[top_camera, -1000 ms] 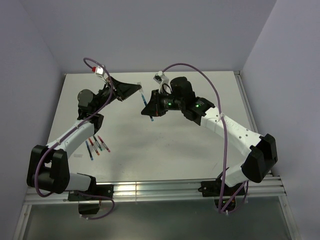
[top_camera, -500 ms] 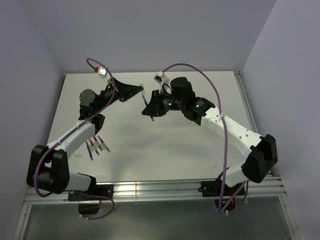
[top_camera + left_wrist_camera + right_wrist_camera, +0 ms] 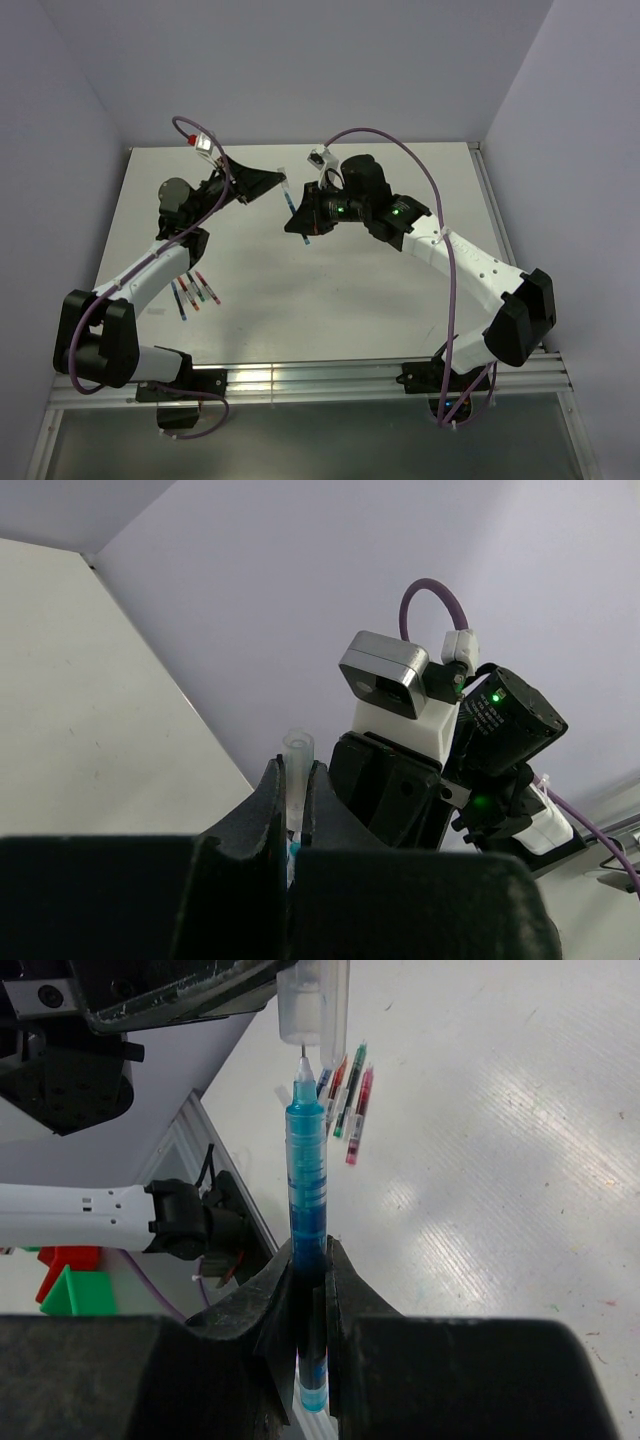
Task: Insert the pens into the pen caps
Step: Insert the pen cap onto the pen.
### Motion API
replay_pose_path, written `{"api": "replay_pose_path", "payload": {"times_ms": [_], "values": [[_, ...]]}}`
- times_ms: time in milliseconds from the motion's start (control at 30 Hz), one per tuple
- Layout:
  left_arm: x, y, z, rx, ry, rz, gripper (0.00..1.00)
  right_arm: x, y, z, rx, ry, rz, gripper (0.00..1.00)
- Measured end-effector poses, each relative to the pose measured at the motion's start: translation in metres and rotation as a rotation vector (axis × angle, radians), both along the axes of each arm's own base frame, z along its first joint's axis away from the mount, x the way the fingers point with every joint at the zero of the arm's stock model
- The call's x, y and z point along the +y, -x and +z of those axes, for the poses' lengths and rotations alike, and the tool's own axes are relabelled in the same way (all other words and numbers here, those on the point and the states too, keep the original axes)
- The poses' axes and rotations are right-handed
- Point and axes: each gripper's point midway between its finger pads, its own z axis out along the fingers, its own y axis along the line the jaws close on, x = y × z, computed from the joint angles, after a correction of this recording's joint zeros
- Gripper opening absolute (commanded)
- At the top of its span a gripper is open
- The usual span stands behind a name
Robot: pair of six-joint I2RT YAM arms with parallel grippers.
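- The table [image 3: 330,270] lies well below both held parts. Anything that slips free would drop onto it and might roll. Several other pens [image 3: 194,291] lie in a row on its near-left part, well apart from the work.
- The left gripper [image 3: 294,805] and right gripper [image 3: 308,1260] face each other closely in mid-air over the far half of the table. A push carried too far could knock their fingers together.
- The right gripper is pinched nearly closed on the lower body of a blue pen [image 3: 306,1160], and most of its length stands free beyond the jaws. A sideways load at the tip could swing it in that grip.
- The left gripper is clamped tight on a clear pen cap [image 3: 312,1000], whose mouth is just beyond the pen's tip. Pressed hard, the cap could slide back through the fingers.
- The nib [image 3: 302,1060] is just short of the cap's mouth, and I cannot tell whether it is centred. If it is off-centre, it may catch the rim and bend.
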Motion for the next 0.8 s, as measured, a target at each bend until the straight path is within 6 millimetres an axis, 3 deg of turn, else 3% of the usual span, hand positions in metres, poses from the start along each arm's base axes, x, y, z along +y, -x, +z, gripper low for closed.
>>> {"api": "replay_pose_path", "payload": {"times_ms": [800], "values": [[-0.0038, 0.0024, -0.0016, 0.002, -0.005, -0.01, 0.0, -0.0018, -0.0024, 0.0013, -0.01, 0.002, -0.012, 0.0]]}}
